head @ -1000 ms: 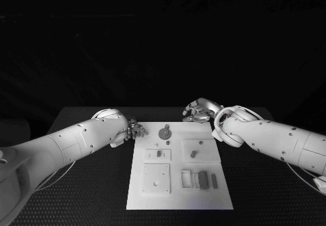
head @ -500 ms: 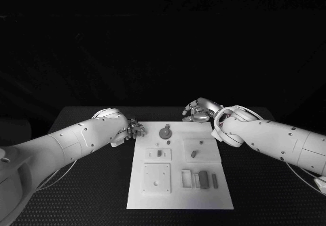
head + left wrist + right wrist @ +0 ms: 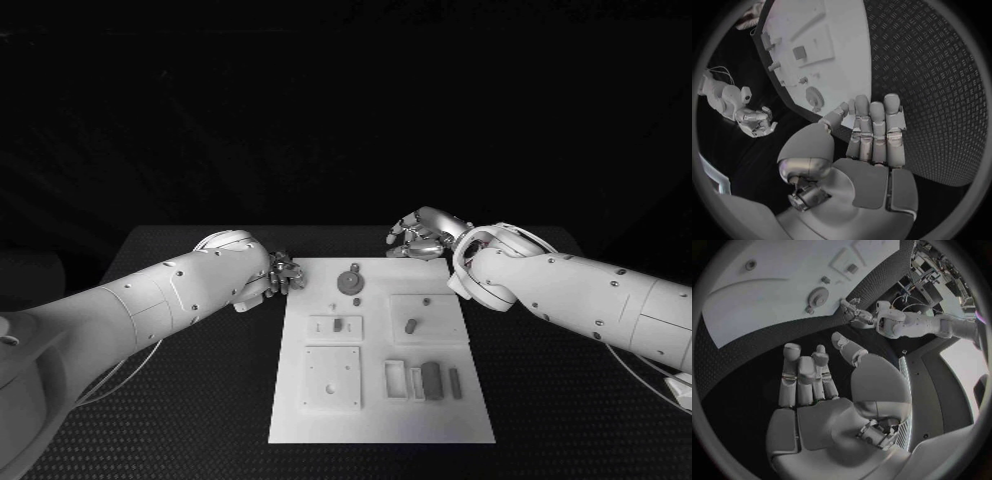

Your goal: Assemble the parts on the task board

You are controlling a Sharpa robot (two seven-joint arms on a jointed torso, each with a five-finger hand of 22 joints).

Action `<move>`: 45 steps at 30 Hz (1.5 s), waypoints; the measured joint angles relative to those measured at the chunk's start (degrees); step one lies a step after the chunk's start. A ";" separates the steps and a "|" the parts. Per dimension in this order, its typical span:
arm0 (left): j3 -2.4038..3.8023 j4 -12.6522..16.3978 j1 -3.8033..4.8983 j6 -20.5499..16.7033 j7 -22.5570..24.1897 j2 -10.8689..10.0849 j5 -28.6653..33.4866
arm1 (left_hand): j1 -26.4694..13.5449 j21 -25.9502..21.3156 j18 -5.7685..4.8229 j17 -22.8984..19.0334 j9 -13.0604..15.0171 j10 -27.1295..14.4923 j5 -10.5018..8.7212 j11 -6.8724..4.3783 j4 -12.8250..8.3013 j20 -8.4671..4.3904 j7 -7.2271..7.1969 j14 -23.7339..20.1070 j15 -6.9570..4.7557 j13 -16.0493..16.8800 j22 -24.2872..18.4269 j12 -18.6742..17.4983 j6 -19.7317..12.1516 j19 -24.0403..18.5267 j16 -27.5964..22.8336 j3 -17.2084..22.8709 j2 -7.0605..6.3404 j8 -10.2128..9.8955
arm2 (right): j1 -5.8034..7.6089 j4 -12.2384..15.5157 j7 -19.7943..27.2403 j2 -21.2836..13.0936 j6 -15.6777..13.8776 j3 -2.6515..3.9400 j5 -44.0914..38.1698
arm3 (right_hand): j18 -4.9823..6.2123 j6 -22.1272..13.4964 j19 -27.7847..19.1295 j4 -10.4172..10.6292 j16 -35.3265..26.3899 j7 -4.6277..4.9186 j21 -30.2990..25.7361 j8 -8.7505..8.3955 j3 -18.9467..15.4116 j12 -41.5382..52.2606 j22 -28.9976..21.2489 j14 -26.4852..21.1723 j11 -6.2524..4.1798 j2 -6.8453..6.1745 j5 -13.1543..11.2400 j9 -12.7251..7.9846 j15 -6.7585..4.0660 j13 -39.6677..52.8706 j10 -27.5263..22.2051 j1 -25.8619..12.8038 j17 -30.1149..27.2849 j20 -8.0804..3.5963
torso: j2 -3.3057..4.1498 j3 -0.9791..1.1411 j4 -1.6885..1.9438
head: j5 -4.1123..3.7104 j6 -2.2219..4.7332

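Note:
The white task board (image 3: 378,420) lies in the middle of the black table. A round grey part (image 3: 351,283) stands near its far edge, and two small grey parts (image 3: 338,325) (image 3: 411,325) sit in raised squares further in. Grey bars (image 3: 430,381) lie in slots at the near right. My left hand (image 3: 286,276) rests at the board's far left corner, fingers straight and holding nothing (image 3: 870,135). My right hand (image 3: 423,237) hangs beyond the far right corner, also holding nothing (image 3: 817,375). The round part (image 3: 814,93) (image 3: 819,296) lies ahead of both palms.
A square plate with a small hole (image 3: 332,378) sits at the board's near left. Black textured table (image 3: 188,400) surrounds the board on all sides. Both white forearms (image 3: 159,300) (image 3: 577,290) reach in over the table's left and right sides.

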 measured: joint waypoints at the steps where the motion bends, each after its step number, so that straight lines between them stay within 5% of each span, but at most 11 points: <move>1: 0.00 0.00 0.01 0.00 -0.01 0.00 0.10 | 0.28 0.00 0.00 -0.05 0.00 0.00 0.00 0.00 0.01 0.00 0.00 0.00 0.00 0.00 0.00 0.00 0.00 0.00 0.00 0.38 -0.13 0.00 | 0.00 -0.01 0.00 0.02 0.01 0.00 0.00 | 0.00 0.00 0.00 0.00 0.00 0.00 0.00 0.00 0.00 0.00 0.00 0.00 0.00 0.00 0.00 0.01 0.00 0.00 0.00 0.00 0.00 0.00 | 0.00 -0.01 0.00 | 0.03 0.00; 16: 0.02 0.97 -0.07 -0.32 0.10 -1.44 3.19 | 2.04 0.01 -0.94 -0.12 -0.02 1.24 -0.11 -0.83 -0.52 -0.39 -0.91 1.06 -0.64 -0.01 -0.01 0.67 2.35 1.23 0.64 3.73 0.68 1.00 | -0.02 -0.06 0.01 -0.11 0.10 0.00 0.00 | 0.00 0.04 -0.01 0.00 0.00 -0.04 0.00 0.00 0.00 0.00 0.00 0.00 0.00 0.00 0.00 0.04 0.00 -0.05 0.00 0.00 -0.06 0.01 | -0.03 -0.01 0.00 | 0.21 -0.08; 31: 0.02 17.70 -0.05 -2.31 -1.96 -10.07 11.19 | 2.10 0.67 -0.97 -0.06 -0.02 1.95 -0.13 -1.17 -0.94 -0.48 -1.36 1.65 -0.83 0.04 -0.02 0.89 3.72 1.74 1.11 4.15 0.62 1.05 | -0.03 0.06 0.01 -0.81 0.22 0.00 0.01 | 0.00 0.11 -0.09 0.00 0.00 -0.10 0.00 0.00 0.00 0.00 0.00 0.00 0.00 0.00 0.00 0.03 0.00 -0.04 0.00 0.00 -0.05 0.09 | -0.07 -0.01 0.10 | 0.09 -0.24; 40: -0.18 23.97 -0.13 -5.06 -3.05 -12.83 12.41 | 2.17 1.56 -0.99 0.05 -0.19 2.95 0.59 -1.56 -0.90 -1.00 -1.73 2.80 -1.35 0.04 -0.03 1.40 4.63 2.67 1.58 4.21 0.53 1.04 | -0.03 0.16 -0.01 -1.06 0.37 0.00 0.01 | 0.00 0.11 -0.10 0.00 0.00 -0.11 0.00 0.00 0.00 0.00 0.00 0.00 -0.01 0.00 0.00 0.08 0.00 -0.04 0.00 0.00 -0.05 0.09 | -0.01 -0.02 0.07 | 0.27 -0.44; 45: -1.54 26.21 -0.21 -6.90 -3.66 -14.02 11.83 | 1.82 2.29 -0.99 0.26 -0.22 3.27 1.82 -1.50 -0.94 -1.03 -1.76 3.01 -1.36 0.08 -0.03 1.72 4.81 2.88 2.03 4.26 0.49 1.03 | -0.03 0.20 -0.01 -1.23 0.45 0.00 0.01 | 0.00 0.11 -0.10 0.00 0.00 -0.11 0.00 0.00 0.00 0.00 0.00 0.00 -0.01 0.00 0.00 0.08 0.00 -0.04 0.01 0.00 -0.05 0.10 | 0.00 -0.03 0.04 | 0.29 -0.70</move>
